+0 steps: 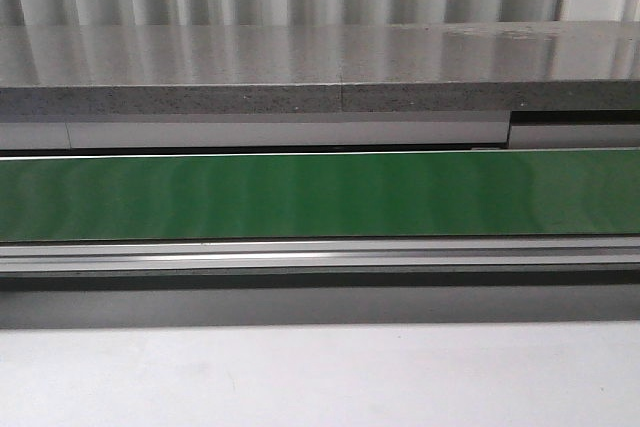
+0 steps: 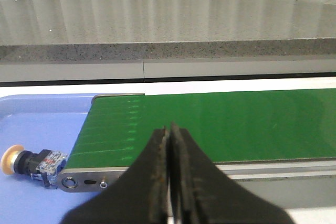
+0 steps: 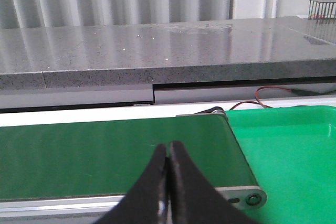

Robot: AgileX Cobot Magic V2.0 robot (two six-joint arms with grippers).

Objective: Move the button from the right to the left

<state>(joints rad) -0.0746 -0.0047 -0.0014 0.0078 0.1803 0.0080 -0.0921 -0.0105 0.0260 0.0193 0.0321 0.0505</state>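
Observation:
The button point(image 2: 32, 161), with its yellow cap, black collar and blue-and-clear block, lies on its side in the blue tray point(image 2: 37, 124), just off the left end of the green belt point(image 2: 210, 124). My left gripper point(image 2: 169, 128) is shut with nothing in it, hovering over the belt's near edge to the right of the button. Over the belt point(image 3: 105, 150) near its right end, my right gripper point(image 3: 168, 144) is also shut and empty. The front view shows only the belt point(image 1: 320, 195); neither gripper nor the button appears there.
A green tray point(image 3: 289, 150) sits past the belt's right end, with red and black wires point(image 3: 262, 100) behind it. A grey speckled counter point(image 1: 320, 67) runs behind the belt. An aluminium rail point(image 1: 320, 255) borders the belt's near side.

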